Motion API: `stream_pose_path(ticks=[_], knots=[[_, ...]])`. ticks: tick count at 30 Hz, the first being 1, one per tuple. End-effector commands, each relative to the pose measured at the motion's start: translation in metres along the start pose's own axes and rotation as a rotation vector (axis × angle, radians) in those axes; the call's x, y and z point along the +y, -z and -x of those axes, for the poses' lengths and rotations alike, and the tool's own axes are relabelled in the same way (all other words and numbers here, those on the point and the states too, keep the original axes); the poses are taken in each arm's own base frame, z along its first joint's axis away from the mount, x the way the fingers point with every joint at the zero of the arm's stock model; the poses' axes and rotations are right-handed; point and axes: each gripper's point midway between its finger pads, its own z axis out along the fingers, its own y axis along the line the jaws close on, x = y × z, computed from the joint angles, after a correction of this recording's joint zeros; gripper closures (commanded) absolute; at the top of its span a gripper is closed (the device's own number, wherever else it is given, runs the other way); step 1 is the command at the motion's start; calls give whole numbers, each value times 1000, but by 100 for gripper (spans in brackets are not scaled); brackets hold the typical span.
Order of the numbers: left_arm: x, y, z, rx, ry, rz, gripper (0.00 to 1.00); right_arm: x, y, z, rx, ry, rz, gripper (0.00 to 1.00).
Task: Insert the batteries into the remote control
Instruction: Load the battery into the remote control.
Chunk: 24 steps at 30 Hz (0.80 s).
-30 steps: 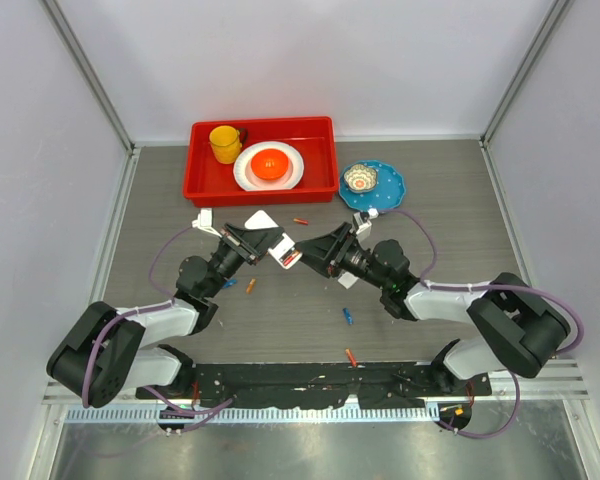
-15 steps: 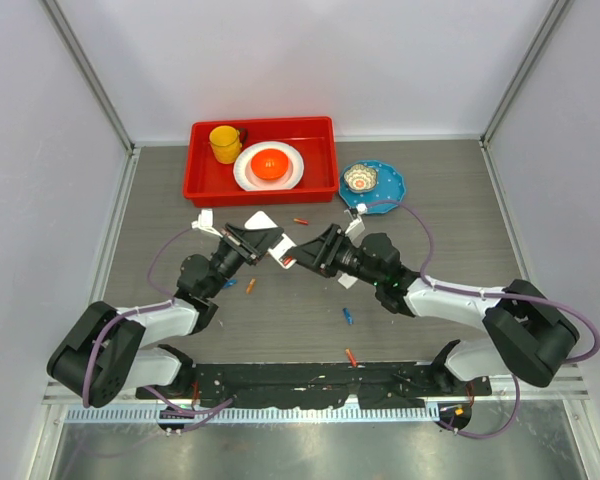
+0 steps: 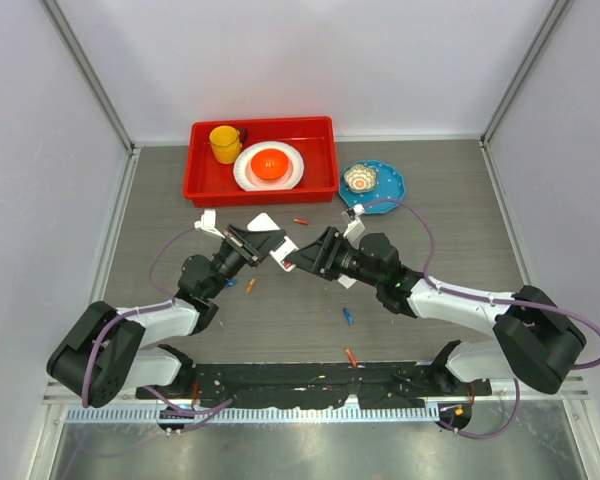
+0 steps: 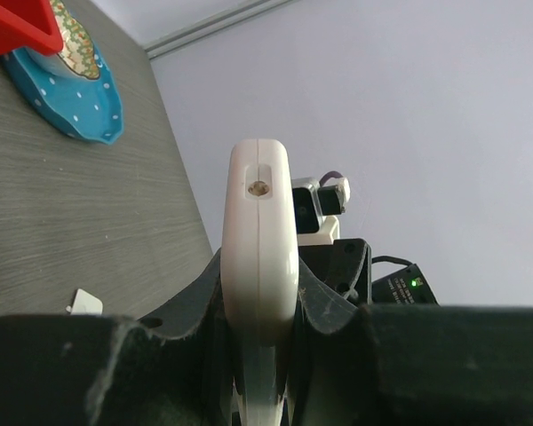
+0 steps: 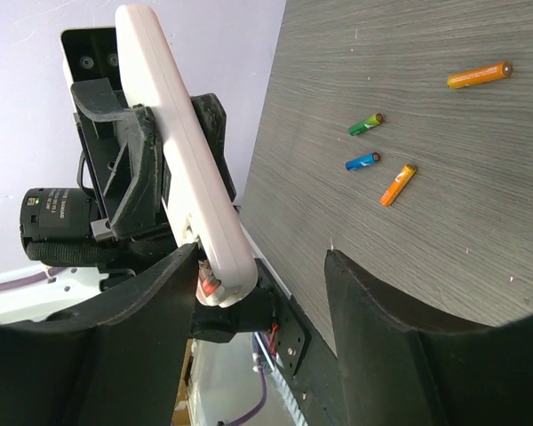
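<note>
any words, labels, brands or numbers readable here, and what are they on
None can be read in any view.
remote control: plain white, no print showing.
batteries: wrappers too small to read.
black box with the green light, left wrist view: a small mark, too blurred to read.

remote control (image 5: 182, 151) white | batteries (image 5: 479, 75) orange, blue, green | tray (image 3: 202, 182) red | plate (image 4: 89, 111) blue, white-dotted

Light was even, diffuse, from overhead; shadows on table (image 3: 460, 220) were soft, faint. Top view was sharp throughout; metal ledge (image 3: 280, 450) showed dull sheen. Left wrist foreground was dark, blurred; remote control (image 4: 259, 240) bright, soft. Batteries (image 5: 364, 161) crisp.
</note>
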Motion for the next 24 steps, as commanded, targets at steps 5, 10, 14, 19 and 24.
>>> stream_pose_path(ticks=[5, 10, 14, 19, 24], knots=[[-88, 7, 26, -109, -42, -346, 100, 28, 8, 8, -6, 77, 42, 32], [-88, 7, 26, -111, -46, -346, 100, 39, 16, 16, -38, 96, 78, 30], [-84, 4, 24, -103, -40, -337, 100, 45, 25, 22, -88, 120, 108, 30], [-81, 3, 24, -100, -35, -327, 99, 40, 33, 34, -166, 132, 77, 31], [-82, 3, 24, -99, -30, -330, 100, 28, 30, 37, -167, 140, 22, 36]])
